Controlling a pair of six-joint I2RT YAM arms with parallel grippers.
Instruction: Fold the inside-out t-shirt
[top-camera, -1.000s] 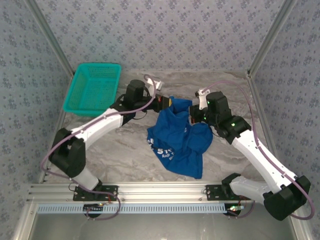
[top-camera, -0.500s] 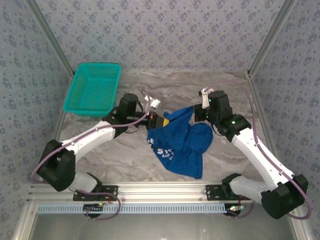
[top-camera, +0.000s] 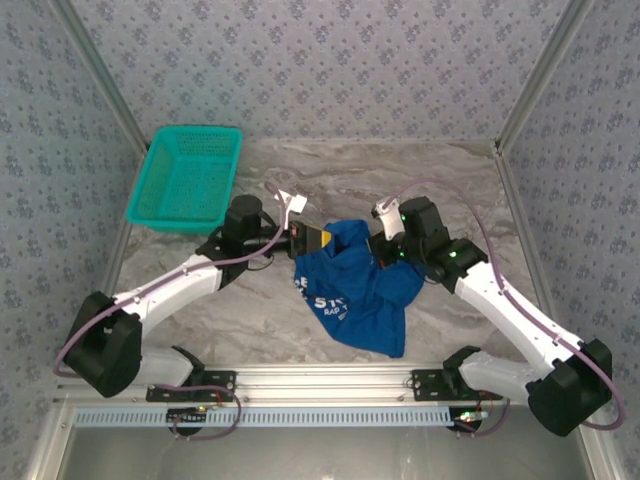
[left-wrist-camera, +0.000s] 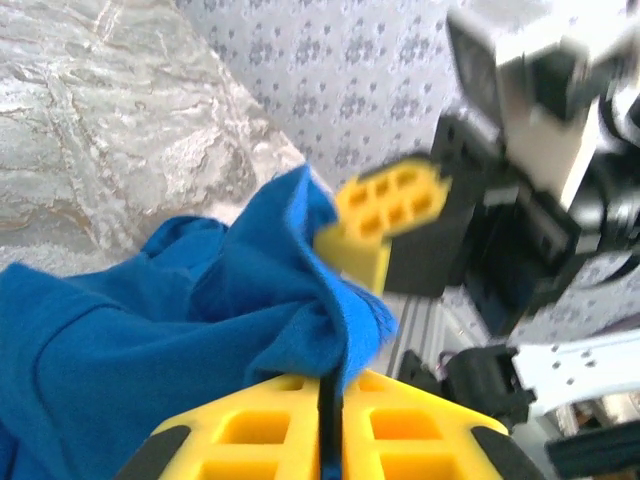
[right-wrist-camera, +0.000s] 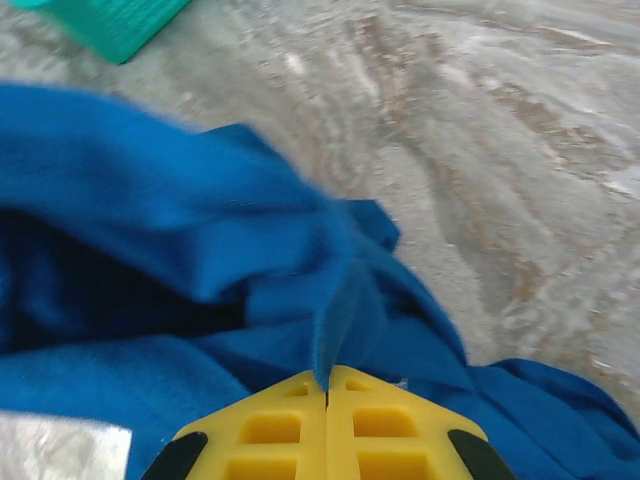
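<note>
T-shirt (top-camera: 356, 288) top edge apparently lower, nearer

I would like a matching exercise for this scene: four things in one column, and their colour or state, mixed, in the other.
1 basket
2 t-shirt
3 right gripper
4 table

A grey marble pattern
B shut on the t-shirt
C teal, far left corner
D blue, crumpled

Pairs: 1-C, 2-D, 3-B, 4-A

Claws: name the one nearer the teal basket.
The left claw. It pinches the blue t-shirt on the side facing the teal basket, while the right claw grips the shirt's opposite side, farther away.
</note>
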